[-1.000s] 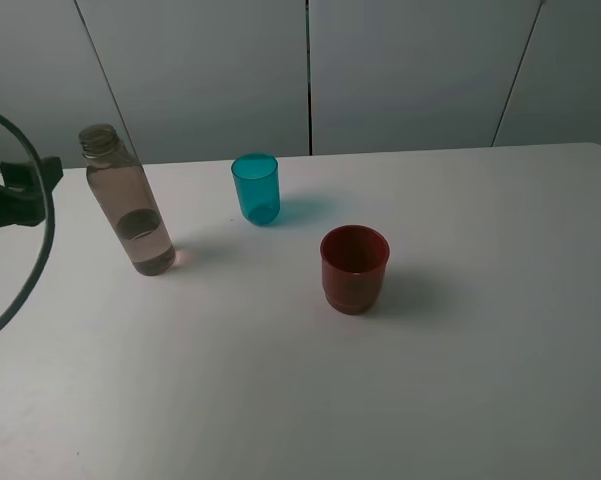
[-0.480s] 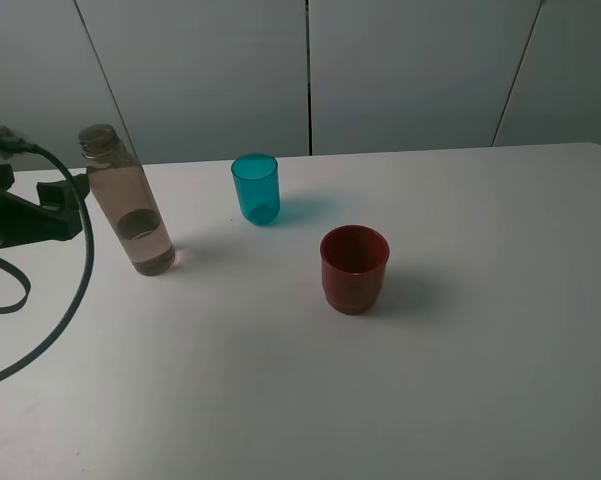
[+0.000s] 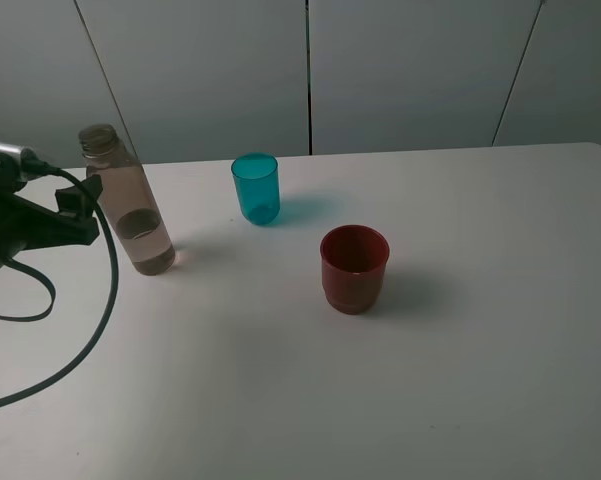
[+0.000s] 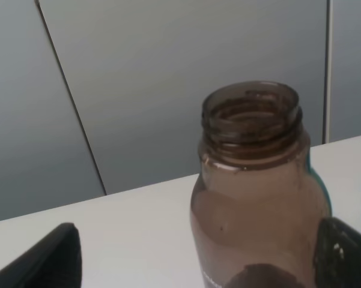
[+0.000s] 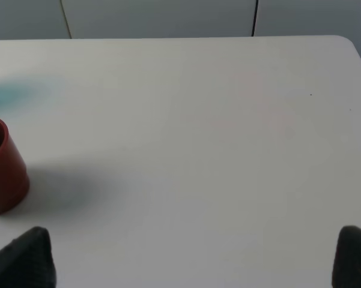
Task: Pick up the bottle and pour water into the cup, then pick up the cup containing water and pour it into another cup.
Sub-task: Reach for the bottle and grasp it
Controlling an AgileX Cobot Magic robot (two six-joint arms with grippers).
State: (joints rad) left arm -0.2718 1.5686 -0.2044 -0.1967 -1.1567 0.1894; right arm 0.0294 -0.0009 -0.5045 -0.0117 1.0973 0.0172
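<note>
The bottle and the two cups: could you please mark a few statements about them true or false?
1. The bottle has no cap on its neck. True.
2. The teal cup lies on its side. False: it stands upright.
3. The left gripper is shut on the bottle. False: it is open, close beside the bottle, and has not clamped it.
4. The red cup stands nearer the front of the exterior high view than the teal cup. True.
5. The two cups touch each other. False: they stand clearly apart.
</note>
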